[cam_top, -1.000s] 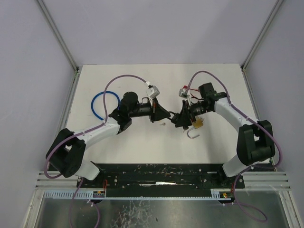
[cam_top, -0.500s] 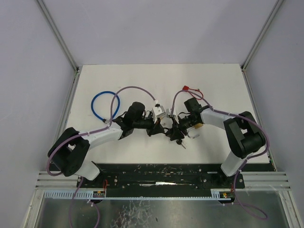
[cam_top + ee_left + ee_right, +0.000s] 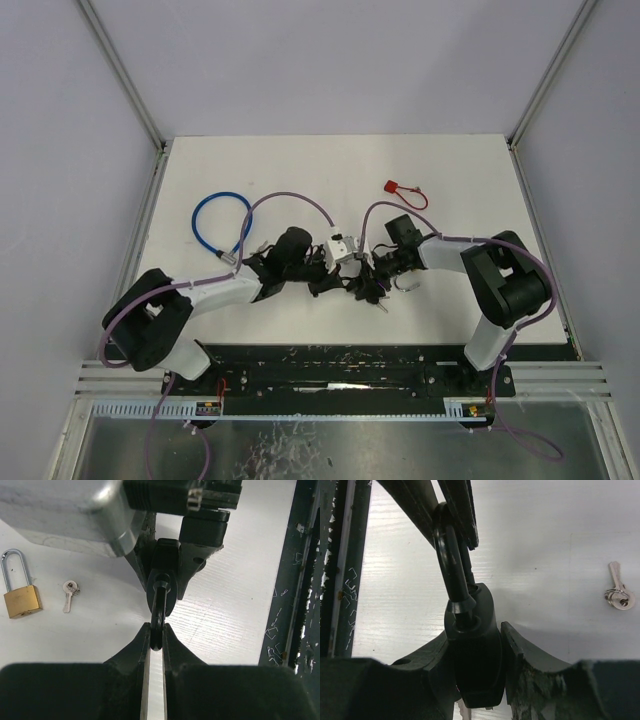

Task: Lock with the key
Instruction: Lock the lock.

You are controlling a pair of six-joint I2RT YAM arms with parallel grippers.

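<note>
Top external view shows the white table [image 3: 300, 165] with both arms reaching in to meet near its middle, toward the near edge. The right gripper [image 3: 477, 645] is clamped on the flat sides of the black padlock [image 3: 475, 672], held clear of the table. The left gripper [image 3: 156, 632] has its fingers drawn together on the top of the shackle [image 3: 449, 560], so the lock is spanned between the two. Whether the shackle is latched cannot be told from these angles.

The padlock looks hard, rigid and dense for its size. Its smooth dark coat is probably slippery, so the flat faces of the body are the sound place to grip. The round shackle could let it swivel.

A brass padlock [image 3: 21, 600] lies flat on the table off to the side, untouched. Just beside it lies the small key [image 3: 68, 594] on its ring. The key is thin, light and flat on the surface, so likely awkward to lift. It is best taken by the head at the ring end, leaving the blade free for the keyhole.
</note>
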